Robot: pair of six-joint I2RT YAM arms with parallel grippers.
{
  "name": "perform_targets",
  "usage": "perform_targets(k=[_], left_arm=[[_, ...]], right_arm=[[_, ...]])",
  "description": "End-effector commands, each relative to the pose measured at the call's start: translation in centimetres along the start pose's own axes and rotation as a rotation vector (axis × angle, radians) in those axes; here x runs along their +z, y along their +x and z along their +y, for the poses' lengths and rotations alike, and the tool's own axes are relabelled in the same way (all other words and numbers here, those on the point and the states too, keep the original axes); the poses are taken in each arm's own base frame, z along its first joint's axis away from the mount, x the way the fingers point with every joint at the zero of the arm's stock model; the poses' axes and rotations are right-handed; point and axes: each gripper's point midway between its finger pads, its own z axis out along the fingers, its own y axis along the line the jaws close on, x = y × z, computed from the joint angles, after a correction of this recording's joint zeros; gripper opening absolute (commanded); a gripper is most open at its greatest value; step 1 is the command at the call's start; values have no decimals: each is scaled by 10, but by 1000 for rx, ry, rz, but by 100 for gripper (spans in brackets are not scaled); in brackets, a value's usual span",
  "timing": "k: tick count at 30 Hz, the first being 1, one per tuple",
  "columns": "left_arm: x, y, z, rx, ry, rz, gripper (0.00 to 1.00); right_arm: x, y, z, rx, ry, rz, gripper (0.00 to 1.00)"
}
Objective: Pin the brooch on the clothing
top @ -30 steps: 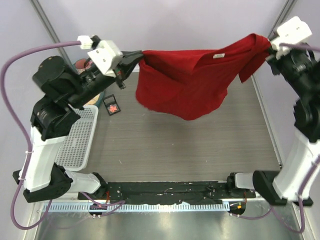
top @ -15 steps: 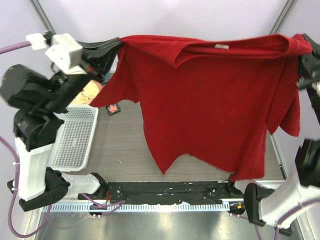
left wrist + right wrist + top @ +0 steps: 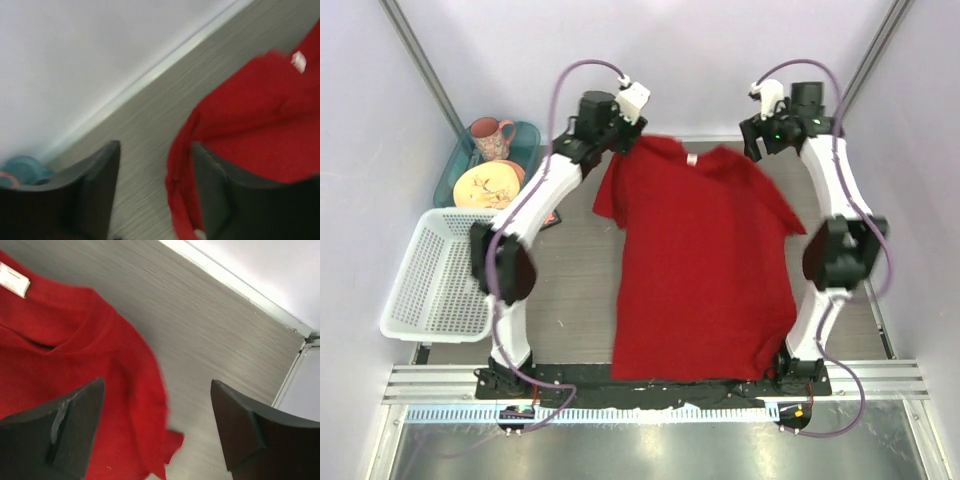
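One shirt [image 3: 705, 270] is still dropping onto the desk [image 3: 570, 300]. Two grippers hold nothing, jaws apart: left gripper [image 3: 156, 150], right gripper [image 3: 157, 385].

My left arm [image 3: 535, 200] stretched far forward; left gripper [image 3: 156, 147] pointing more sideways than down, jaws parted. My right arm [image 3: 840, 190] mirrors it; right gripper [image 3: 157, 385] pointing down at a slant, jaws wider apart.
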Motion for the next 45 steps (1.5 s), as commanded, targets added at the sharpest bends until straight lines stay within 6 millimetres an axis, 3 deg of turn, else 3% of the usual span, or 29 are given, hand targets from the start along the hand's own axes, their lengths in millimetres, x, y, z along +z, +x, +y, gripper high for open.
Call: perform_targets(k=[1,2,3,4,5,6,7,8,9,11,12,14,15,17,18,22,24,25,26,28,35,39,45], left_arm=[[55,33,53,-8,-195,157,75],[69,72,48,-46,-177,267,84],[65,70,59,-77,-171,264,85],[64,72,54,-101,-128,269,85],[61,79,48,-118,-98,284,87],[45,63,51,-118,-86,253,88],[39,61,39,-114,-21,240,88],[35,86,24,-112,27,295,88],[17,71,22,-117,38,264,88],[2,95,-4,-148,143,322,86],[-10,94,-14,-153,176,327,84],[-21,101,-32,-174,223,351,83],[-26,120,-46,-195,261,394,82],[-36,120,-64,-233,302,394,81],[-38,132,-74,-246,324,419,80],[-37,150,-98,-245,366,456,78],[-30,159,-106,-244,372,469,77],[-26,161,-107,-245,374,474,77],[-22,168,-110,-258,377,492,77],[-18,174,-113,-268,384,505,76],[-4,194,-119,-272,388,543,75],[1,200,-123,-279,396,553,75],[5,207,-125,-293,389,566,75]], right_arm=[[53,25,-74,37,227,184,94],[35,5,-80,59,223,162,94],[31,8,-86,85,218,171,95],[26,10,-86,85,207,182,95],[23,23,-80,91,184,230,95],[16,30,-76,89,162,242,95],[13,38,-70,85,138,262,95],[3,54,-59,83,115,292,95],[-1,63,-50,77,88,311,94],[-13,94,-28,83,30,382,93],[-15,104,-21,88,2,403,91],[-25,131,-13,133,-31,451,88],[-28,139,-12,142,-47,468,84],[-34,162,-11,169,-72,512,80],[-33,170,-14,164,-77,525,76],[-21,191,-20,175,-94,568,73],[-13,186,-23,185,-111,549,73],[-4,195,-18,218,-142,570,73],[1,186,-19,230,-166,539,73],[16,195,-13,300,-202,556,73],[59,189,-15,426,-253,507,68],[72,194,-17,423,-247,519,67],[69,202,-11,415,-261,545,61]])
